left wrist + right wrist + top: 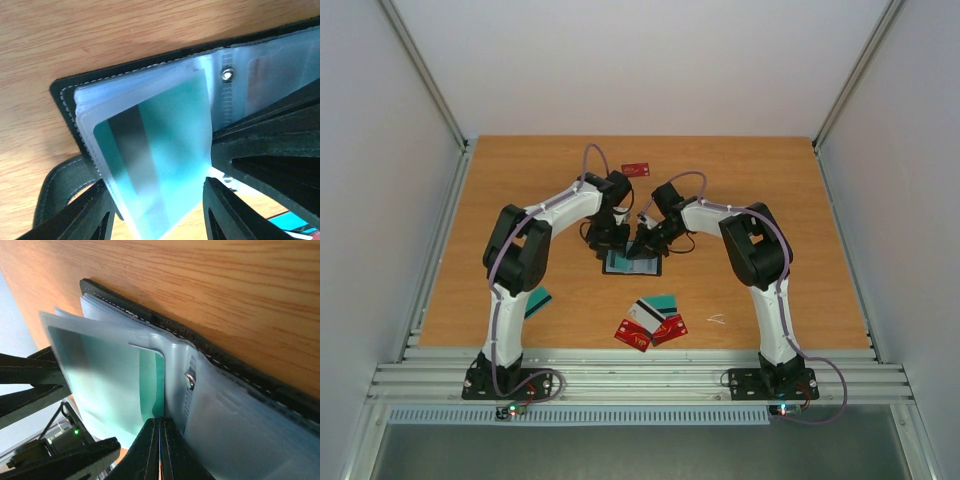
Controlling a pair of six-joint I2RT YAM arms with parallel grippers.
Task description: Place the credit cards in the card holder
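Teal card [165, 150] sits sleeved inside the card holder [65, 95].
Left gripper [155, 200] spread either side of it; right gripper [160, 442] pressed together alongside.

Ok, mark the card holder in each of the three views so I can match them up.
Top external: the card holder lies open mid-table, where both arms meet.
Left wrist: the card holder fills the middle and right, its black cover edge at upper left.
Right wrist: the card holder runs diagonally from upper left to lower right.
Shared landmark: the teal card in a clear sleeve beside the metal stud, in both wrist views.
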